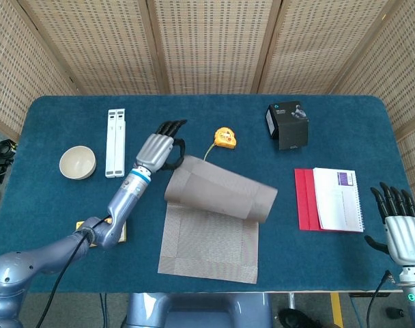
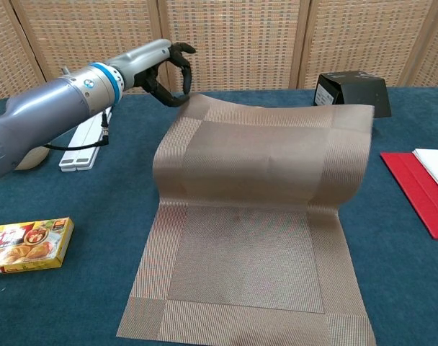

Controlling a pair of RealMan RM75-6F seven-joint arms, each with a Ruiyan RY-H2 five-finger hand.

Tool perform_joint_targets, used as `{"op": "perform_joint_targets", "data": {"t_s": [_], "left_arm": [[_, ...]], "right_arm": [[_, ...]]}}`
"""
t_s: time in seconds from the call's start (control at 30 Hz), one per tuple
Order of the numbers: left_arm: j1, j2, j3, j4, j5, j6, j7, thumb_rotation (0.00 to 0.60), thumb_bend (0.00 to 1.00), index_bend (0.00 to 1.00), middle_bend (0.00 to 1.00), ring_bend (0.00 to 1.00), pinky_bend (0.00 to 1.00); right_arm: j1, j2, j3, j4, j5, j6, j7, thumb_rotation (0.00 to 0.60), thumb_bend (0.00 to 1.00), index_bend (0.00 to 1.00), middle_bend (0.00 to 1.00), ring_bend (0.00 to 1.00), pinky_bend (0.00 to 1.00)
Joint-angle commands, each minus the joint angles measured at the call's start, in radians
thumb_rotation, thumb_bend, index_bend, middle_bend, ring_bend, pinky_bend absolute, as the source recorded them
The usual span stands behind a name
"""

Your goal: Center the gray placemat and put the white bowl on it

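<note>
Our left hand (image 1: 159, 145) fingers pinch the woven gray placemat (image 1: 214, 225) corner, curling it; right hand (image 1: 401, 229) fingers spread, empty.

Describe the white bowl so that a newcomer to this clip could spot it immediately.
Start at the blue table and go to its left edge. The white bowl sits there alone, just left of the long white folded stand. It is the only round, hollow thing there; its neighbours are flat or boxy.
</note>
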Motion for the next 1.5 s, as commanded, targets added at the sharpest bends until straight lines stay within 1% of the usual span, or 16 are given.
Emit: {"op": "perform_joint_targets", "data": {"t_s": [0.03,0.1,0.2,0.23,0.27,0.3,0.33,0.4,0.43,0.67,0.83,0.93,1.1,1.23,1.37,1.5], "left_arm": [[-0.045,-0.086,-0.055,0.182,-0.089,-0.041,0.043,0.6,0.68,0.83,0.0,0.0,0.0],[-0.046,-0.116,-0.051,0.249,-0.099,-0.041,0.053,0.6,0.68,0.83,0.0,0.0,0.0],[-0.048,-0.161,-0.062,0.332,-0.117,-0.025,0.045,0.6,0.68,0.82,0.0,0.0,0.0],[-0.049,-0.17,-0.063,0.35,-0.117,-0.025,0.036,0.6,0.67,0.79,0.0,0.0,0.0],[-0.049,-0.174,-0.059,0.363,-0.114,-0.029,0.024,0.6,0.62,0.7,0.0,0.0,0.0],[-0.048,-0.173,-0.055,0.367,-0.108,-0.036,0.005,0.6,0.5,0.54,0.0,0.0,0.0],[-0.046,-0.169,-0.051,0.365,-0.104,-0.045,-0.017,0.6,0.31,0.31,0.0,0.0,0.0],[-0.037,-0.147,-0.037,0.354,-0.085,-0.045,-0.042,0.6,0.05,0.04,0.0,0.0,0.0],[-0.032,-0.137,-0.034,0.343,-0.078,-0.035,-0.053,0.6,0.0,0.0,0.0,0.0,0.0],[0.031,-0.03,-0.013,0.217,-0.015,0.11,-0.093,0.6,0.0,0.0,0.0,0.0,0.0],[0.117,0.117,0.028,0.04,0.032,0.197,-0.058,0.6,0.0,0.0,0.0,0.0,0.0],[0.188,0.235,0.069,-0.095,0.054,0.247,0.032,0.6,0.0,0.0,0.0,0.0,0.0],[0.311,0.391,0.105,-0.35,0.026,0.327,0.162,0.6,0.0,0.0,0.0,0.0,0.0],[0.406,0.484,0.136,-0.534,-0.014,0.395,0.265,0.6,0.0,0.0,0.0,0.0,0.0],[0.475,0.542,0.165,-0.66,-0.04,0.452,0.344,0.6,0.0,0.0,0.0,0.0,0.0],[0.529,0.594,0.198,-0.765,-0.052,0.48,0.391,0.6,0.0,0.0,0.0,0.0,0.0]], "right_arm": [[0.002,0.001,0.002,0.002,0.005,-0.006,0.003,0.6,0.0,0.0,0.0,0.0,0.0],[0.004,0.001,0.003,0.003,0.009,-0.01,0.004,0.6,0.0,0.0,0.0,0.0,0.0],[0.005,0.0,0.003,0.005,0.013,-0.014,0.002,0.6,0.0,0.0,0.0,0.0,0.0],[0.005,-0.001,0.003,0.005,0.013,-0.015,0.001,0.6,0.0,0.0,0.0,0.0,0.0],[0.005,-0.001,0.003,0.005,0.013,-0.016,0.0,0.6,0.0,0.0,0.0,0.0,0.0],[0.006,-0.002,0.003,0.005,0.014,-0.016,-0.001,0.6,0.0,0.0,0.0,0.0,0.0],[0.006,-0.002,0.003,0.005,0.013,-0.016,-0.002,0.6,0.0,0.0,0.0,0.0,0.0],[0.006,-0.004,0.001,0.006,0.012,-0.018,-0.005,0.6,0.0,0.0,0.0,0.0,0.0],[0.007,-0.004,0.0,0.007,0.011,-0.018,-0.006,0.6,0.0,0.0,0.0,0.0,0.0],[0.008,-0.007,-0.004,0.008,0.002,-0.017,-0.011,0.6,0.0,0.0,0.0,0.0,0.0],[0.009,-0.012,-0.015,0.005,-0.021,-0.011,-0.026,0.6,0.0,0.0,0.0,0.0,0.0],[0.017,-0.021,-0.032,0.012,-0.057,-0.016,-0.044,0.6,0.0,0.0,0.0,0.0,0.0],[0.05,-0.036,-0.091,0.063,-0.197,-0.023,-0.076,0.6,0.0,0.0,0.0,0.0,0.0],[0.095,-0.046,-0.15,0.11,-0.343,-0.039,-0.092,0.6,0.0,0.0,0.0,0.0,0.0],[0.152,-0.058,-0.207,0.13,-0.47,-0.078,-0.077,0.6,0.0,0.0,0.0,0.0,0.0],[0.215,-0.083,-0.239,0.142,-0.568,-0.104,-0.054,0.6,0.0,0.0,0.0,0.0,0.0]]}}
